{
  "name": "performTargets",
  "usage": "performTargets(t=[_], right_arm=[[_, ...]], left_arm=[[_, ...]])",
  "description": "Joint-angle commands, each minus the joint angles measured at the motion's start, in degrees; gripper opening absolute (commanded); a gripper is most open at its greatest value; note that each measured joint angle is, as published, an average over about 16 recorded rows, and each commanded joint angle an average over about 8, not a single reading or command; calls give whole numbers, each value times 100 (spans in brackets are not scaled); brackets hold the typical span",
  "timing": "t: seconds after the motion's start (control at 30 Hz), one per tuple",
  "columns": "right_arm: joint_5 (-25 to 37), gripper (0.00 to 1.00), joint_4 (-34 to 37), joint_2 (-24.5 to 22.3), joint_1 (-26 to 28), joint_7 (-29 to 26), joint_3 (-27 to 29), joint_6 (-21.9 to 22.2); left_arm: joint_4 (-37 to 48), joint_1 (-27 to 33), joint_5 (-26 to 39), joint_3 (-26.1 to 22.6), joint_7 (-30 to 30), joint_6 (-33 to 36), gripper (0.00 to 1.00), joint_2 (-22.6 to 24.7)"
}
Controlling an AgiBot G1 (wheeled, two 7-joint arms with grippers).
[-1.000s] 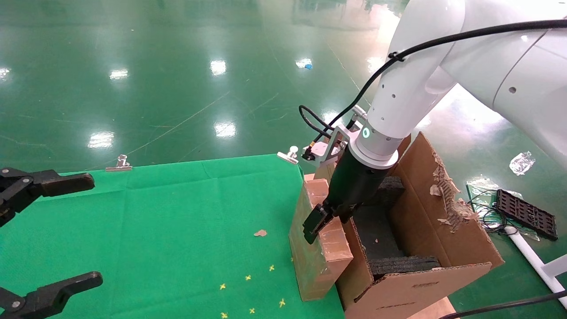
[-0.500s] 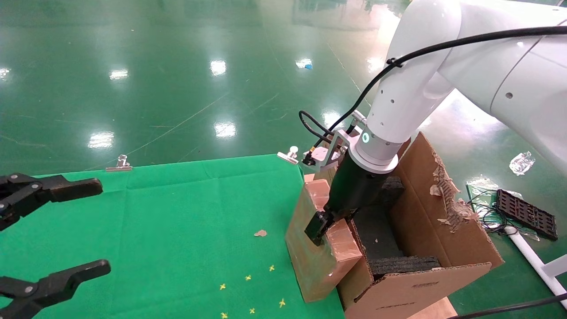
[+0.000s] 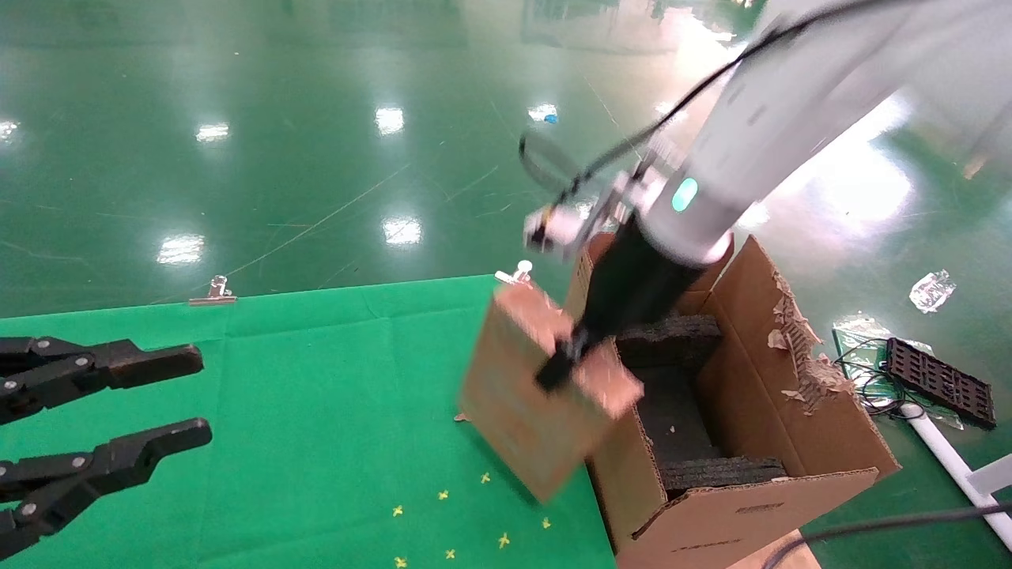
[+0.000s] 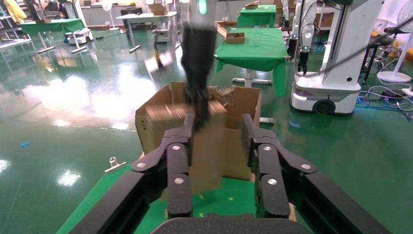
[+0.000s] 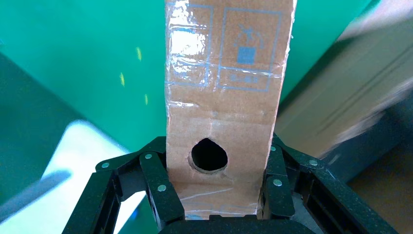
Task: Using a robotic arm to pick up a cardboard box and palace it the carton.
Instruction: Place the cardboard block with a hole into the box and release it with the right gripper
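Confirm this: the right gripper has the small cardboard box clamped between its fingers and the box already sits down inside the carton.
Not quite. The right gripper does clamp the cardboard box, but the head view shows the box tilted in the air beside the carton, over the green cloth, not inside it.

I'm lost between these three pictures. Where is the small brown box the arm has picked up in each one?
Head view: the cardboard box hangs tilted in the right gripper, beside the carton.
Left wrist view: it appears beyond the open left gripper, in front of the carton.
Right wrist view: it fills the centre, clamped between the fingers.
Shared landmark: the carton.
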State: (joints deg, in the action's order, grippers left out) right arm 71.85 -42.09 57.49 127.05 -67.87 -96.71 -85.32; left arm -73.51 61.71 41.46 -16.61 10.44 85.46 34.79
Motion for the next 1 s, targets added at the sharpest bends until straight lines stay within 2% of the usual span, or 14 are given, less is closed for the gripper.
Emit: performTargets(t=[0.03, 0.17, 0.33, 0.6, 0.63, 0.87, 0.9, 1.0], right_arm=[[-111, 0, -39, -163, 219, 341, 154, 20], [-42, 0, 147, -482, 836, 707, 335, 63], [244, 0, 518, -774, 1397, 895, 346, 42], [841, 0, 1173, -1115, 1588, 938, 52, -28], [899, 0, 1254, -1151, 1559, 938, 12, -32], [1079, 0, 1862, -1344, 1097, 972, -190, -18], [1076, 0, 1951, -1355, 1004, 979, -205, -9], [1050, 0, 2228, -1352, 709, 995, -238, 26]], left_arm=[[0, 0, 0, -1, 0, 0, 0, 0], [0, 0, -1, -2, -1, -1, 0, -1], [0, 1, -3, -4, -2, -2, 0, -2], [0, 1, -4, -6, -3, -3, 0, -3], [0, 1, -5, -7, -3, -3, 4, -3], [0, 2, -6, -9, -5, -4, 92, -4], [0, 2, -7, -10, -5, -4, 100, -4], [0, 2, -7, -11, -5, -5, 100, -4]])
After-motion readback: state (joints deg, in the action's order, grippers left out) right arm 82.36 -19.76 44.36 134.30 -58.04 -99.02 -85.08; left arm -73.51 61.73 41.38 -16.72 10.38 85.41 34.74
